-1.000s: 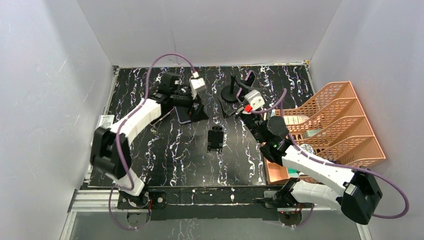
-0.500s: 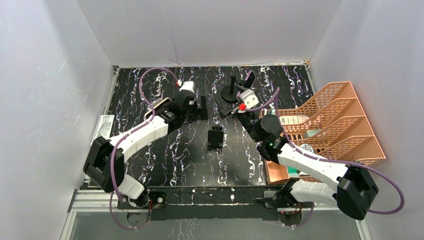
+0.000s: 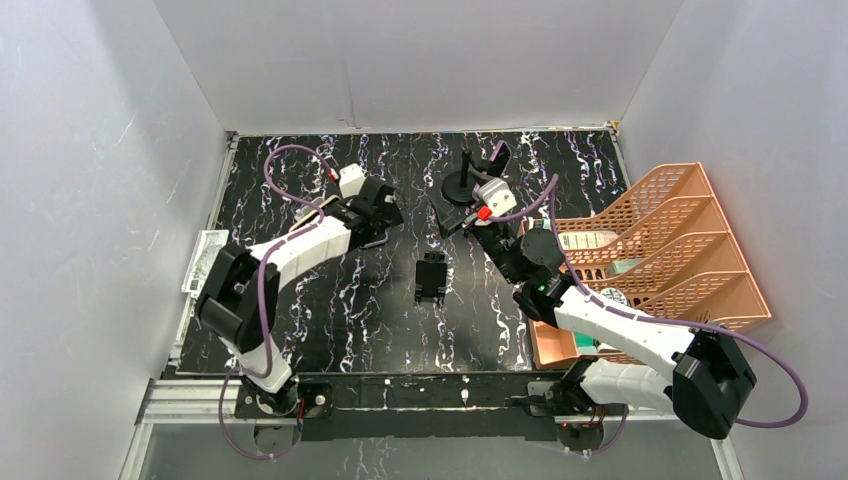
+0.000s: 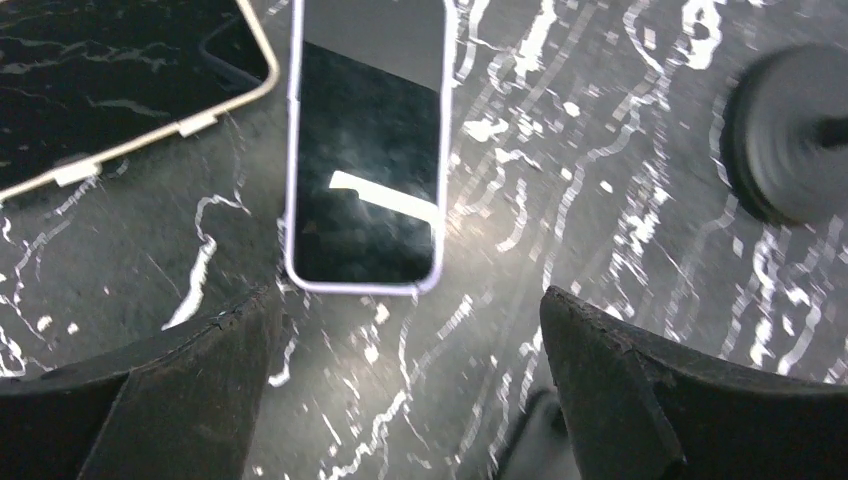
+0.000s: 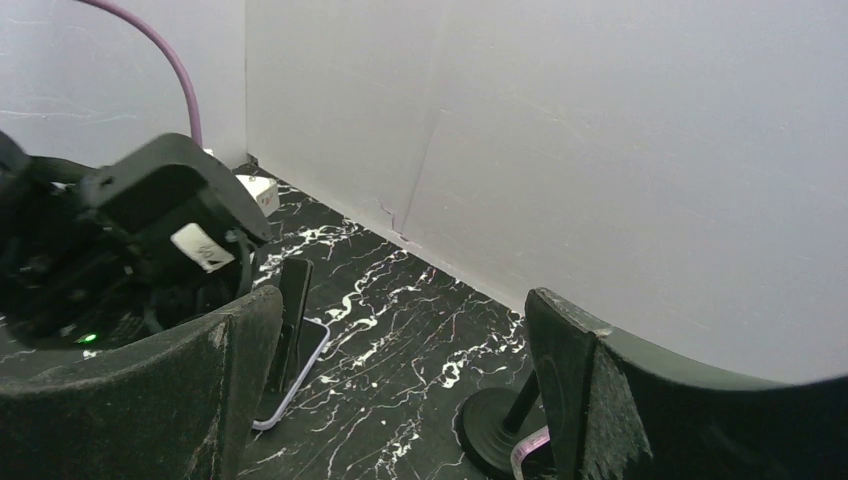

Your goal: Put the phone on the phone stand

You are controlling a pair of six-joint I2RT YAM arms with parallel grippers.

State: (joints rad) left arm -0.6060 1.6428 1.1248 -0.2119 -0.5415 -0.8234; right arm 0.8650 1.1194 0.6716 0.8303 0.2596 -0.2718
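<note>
Items, listed from largest to smallest.

- Black marble-patterned table (image 3: 340, 310) with white veining. It is enclosed by plain white walls (image 3: 420, 60) on three sides.
- Orange plastic mesh file rack (image 3: 690, 230). It is set at the table's right edge, and papers are lodged in its tiers.
- Left gripper (image 4: 410, 300), black and two-fingered. Its jaws are spread wide and nothing is held between them. It is poised over the back left of the table, and the near end of the phone is seen just beyond its fingertips.
- Right gripper (image 5: 400, 310), black and two-fingered. It is likewise spread wide and empty, and is positioned beside the stand's base.
- Black round-based phone stand (image 3: 462, 187) with an upright post. It is stood at the back centre of the table, and a dark, purple-edged device is mounted on it.
- Gold-rimmed dark flat device (image 4: 130, 90). It is laid flat just beside the phone, and the view cuts off part of it.
- Lilac-cased, dark-screened phone (image 4: 365, 150). It is laid flat and face up on the table, left of the stand and apart from it. It is not gripped.
- Small black boxy object (image 3: 432, 277). It is placed mid-table, apart from both grippers.
</note>
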